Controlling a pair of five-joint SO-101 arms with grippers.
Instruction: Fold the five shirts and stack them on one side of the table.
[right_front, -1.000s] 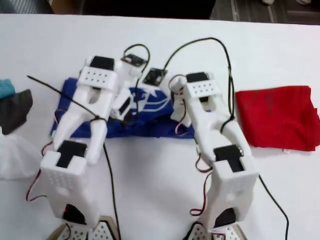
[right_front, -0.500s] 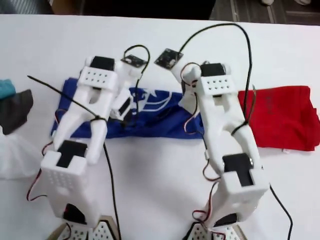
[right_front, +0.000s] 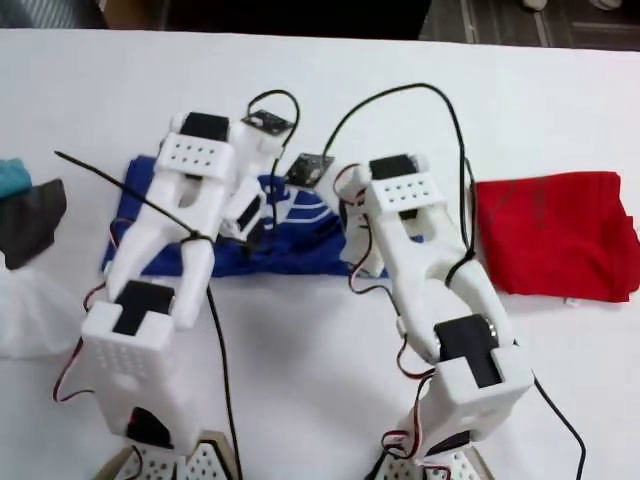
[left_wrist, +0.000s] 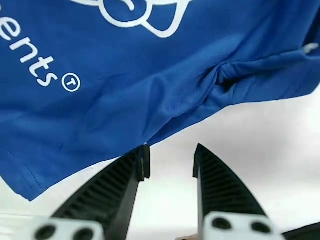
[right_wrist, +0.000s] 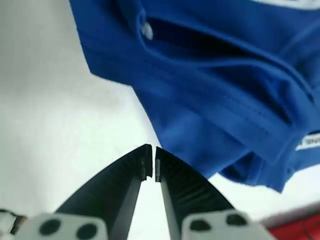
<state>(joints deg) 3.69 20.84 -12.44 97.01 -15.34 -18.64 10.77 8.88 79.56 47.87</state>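
The left gripper (left_wrist: 170, 160) is held parted beside the blue shirt (left_wrist: 150, 75); the right gripper (right_wrist: 152, 162) is closed, empty. The hem should be pinched squarely.

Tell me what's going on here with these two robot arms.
Two arms are bent over a blue shirt lying on the white table. The left gripper is open at the shirt's edge, holding nothing. The right gripper is shut and empty, just off the shirt's edge over bare table. A folded red shirt lies apart on the table's right side.
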